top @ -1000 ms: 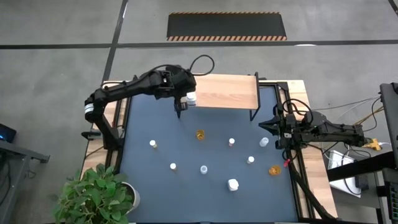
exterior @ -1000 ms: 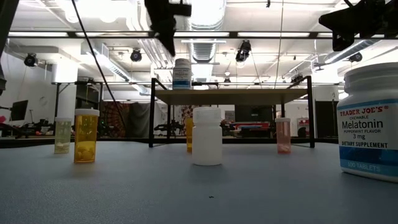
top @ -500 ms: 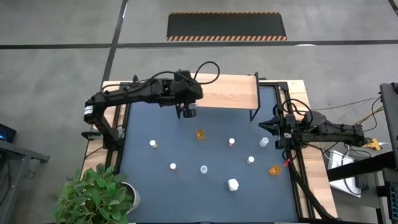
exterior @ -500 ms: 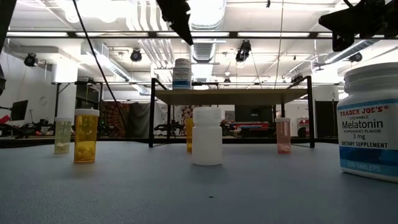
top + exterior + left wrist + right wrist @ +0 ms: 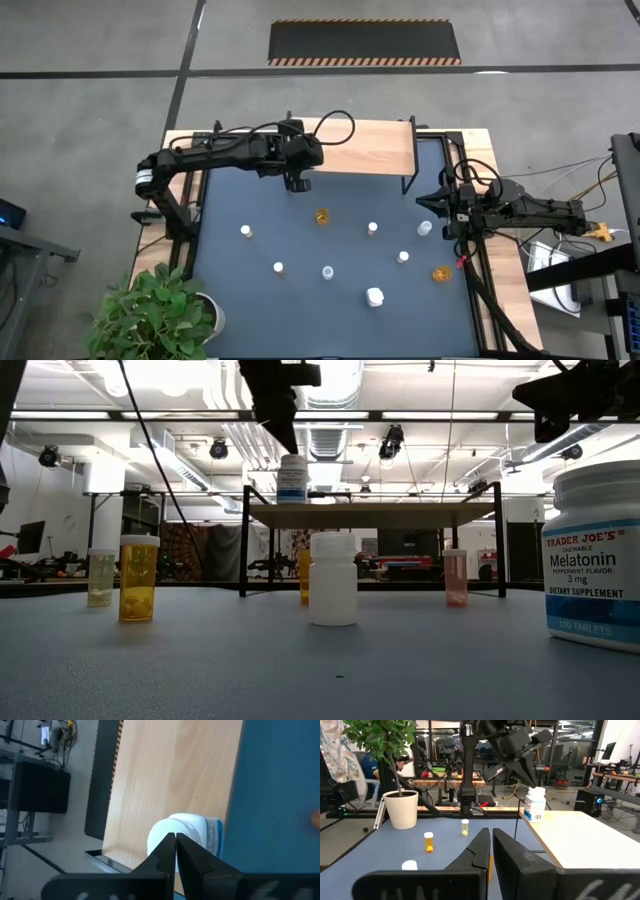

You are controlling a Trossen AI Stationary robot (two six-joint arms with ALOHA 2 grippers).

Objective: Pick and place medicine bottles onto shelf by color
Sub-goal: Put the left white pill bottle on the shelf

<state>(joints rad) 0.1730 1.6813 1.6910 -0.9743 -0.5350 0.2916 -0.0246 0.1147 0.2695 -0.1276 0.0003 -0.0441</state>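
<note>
The left gripper (image 5: pixel 175 839), fingers closed and empty, hangs above the white bottle (image 5: pixel 187 836) on the shelf (image 5: pixel 365 147)'s left end. Right gripper (image 5: pixel 491 836), seemingly closed, waits at the table's right edge.

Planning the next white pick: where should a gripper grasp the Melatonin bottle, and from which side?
Probably from straight above, closing on the Melatonin bottle around its cap: it stands upright, round, apart from the other bottles.
</note>
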